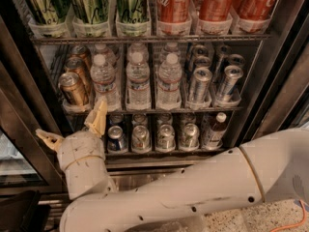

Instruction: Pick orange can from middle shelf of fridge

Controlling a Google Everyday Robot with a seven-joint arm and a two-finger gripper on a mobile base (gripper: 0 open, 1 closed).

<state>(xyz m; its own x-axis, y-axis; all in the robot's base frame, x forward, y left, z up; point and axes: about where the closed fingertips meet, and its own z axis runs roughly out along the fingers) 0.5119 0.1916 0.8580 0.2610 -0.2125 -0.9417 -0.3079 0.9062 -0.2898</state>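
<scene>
The orange can [72, 88] stands at the front of the left lane on the middle shelf [193, 111] of the fridge [21, 108], with more orange cans in line behind it. My gripper [73, 128] is open, just below and in front of the orange can, at the level of the lower rack. One fingertip [99, 114] points up at the shelf edge right of the can; the other [47, 138] sticks out to the left. It holds nothing.
Water bottles [138, 81] and slim silver cans [199, 83] share the middle shelf. Green cans [89, 4] and red cola cans [174, 4] stand above. Small cans [141, 138] and a bottle [215, 129] stand below. My white arm [193, 192] crosses the bottom.
</scene>
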